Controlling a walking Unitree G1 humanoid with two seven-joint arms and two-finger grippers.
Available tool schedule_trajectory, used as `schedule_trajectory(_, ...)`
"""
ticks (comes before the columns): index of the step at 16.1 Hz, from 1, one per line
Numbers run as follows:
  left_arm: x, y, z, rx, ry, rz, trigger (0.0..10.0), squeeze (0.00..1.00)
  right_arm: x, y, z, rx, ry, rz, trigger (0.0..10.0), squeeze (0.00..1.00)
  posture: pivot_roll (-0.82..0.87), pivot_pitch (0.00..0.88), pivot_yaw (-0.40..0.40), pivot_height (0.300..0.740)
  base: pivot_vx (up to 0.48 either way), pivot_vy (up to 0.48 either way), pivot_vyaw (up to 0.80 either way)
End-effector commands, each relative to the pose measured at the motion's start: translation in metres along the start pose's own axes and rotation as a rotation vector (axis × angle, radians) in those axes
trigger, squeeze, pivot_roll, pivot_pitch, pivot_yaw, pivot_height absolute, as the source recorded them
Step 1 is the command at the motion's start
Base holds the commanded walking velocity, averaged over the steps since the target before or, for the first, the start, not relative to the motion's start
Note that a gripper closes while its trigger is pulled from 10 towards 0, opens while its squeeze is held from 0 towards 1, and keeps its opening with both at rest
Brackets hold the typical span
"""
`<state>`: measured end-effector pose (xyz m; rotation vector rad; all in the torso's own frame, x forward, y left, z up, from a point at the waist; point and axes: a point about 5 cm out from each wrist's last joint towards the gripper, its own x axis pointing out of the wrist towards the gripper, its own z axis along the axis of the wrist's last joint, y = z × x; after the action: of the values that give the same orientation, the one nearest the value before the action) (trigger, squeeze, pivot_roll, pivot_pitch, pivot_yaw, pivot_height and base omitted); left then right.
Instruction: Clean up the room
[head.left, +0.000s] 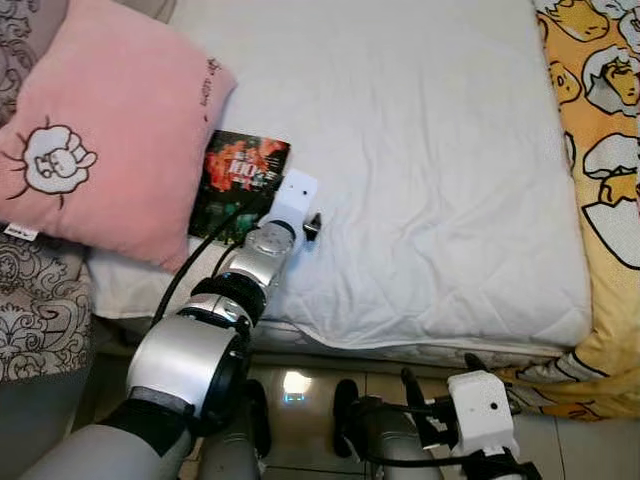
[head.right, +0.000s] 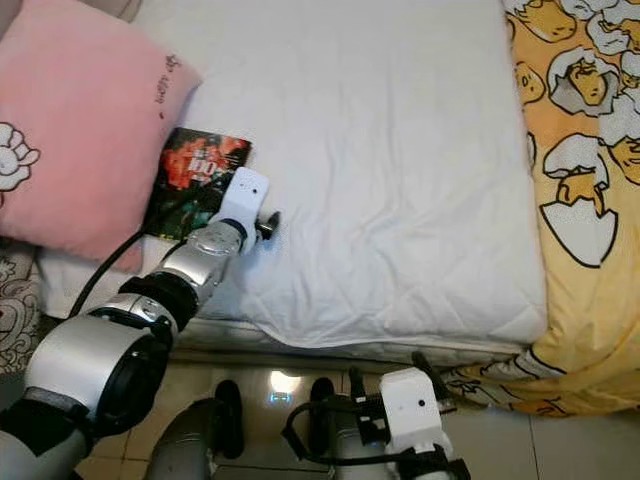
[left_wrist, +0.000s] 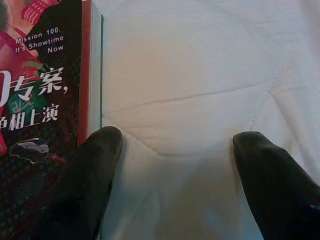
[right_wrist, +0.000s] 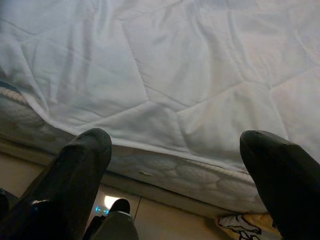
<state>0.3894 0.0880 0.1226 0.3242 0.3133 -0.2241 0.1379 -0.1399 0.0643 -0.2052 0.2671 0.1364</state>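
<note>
A book (head.left: 240, 175) with a dark red and black cover lies on the white bed (head.left: 430, 150), its far corner tucked under a pink pillow (head.left: 100, 140). My left arm reaches over the bed's front edge to the book's right side. The left gripper (left_wrist: 177, 145) is open; one finger (left_wrist: 95, 165) rests at the edge of the book (left_wrist: 40, 100), the other on the bare sheet. My right gripper (head.left: 438, 372) is held in front of the bed, higher than the mattress edge (right_wrist: 150, 145), open with nothing between its fingers.
A yellow duvet (head.left: 600, 120) with cartoon eggs covers the bed's right side and drapes over the corner. Grey patterned fabric (head.left: 40, 310) lies at the left beneath the pillow. Glossy floor tiles (head.left: 300, 385) show under me by the bed.
</note>
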Motion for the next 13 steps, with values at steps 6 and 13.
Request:
schedule_trajectory(6,-0.004,-0.047,0.015,-0.183,-0.137,-0.250,10.0,0.00,0.043,-0.015,0.010,0.014,-0.067,-0.015,10.0,0.00,-0.07,0.189,-0.058,0.740,0.000,0.000,0.00)
schedule_trajectory(13,-0.045,-0.026,0.013,-0.285,-0.474,-0.247,10.0,0.00,0.108,-0.078,0.037,0.108,-0.172,-0.226,10.0,0.00,0.04,0.000,-0.025,0.740,0.000,0.000,0.00)
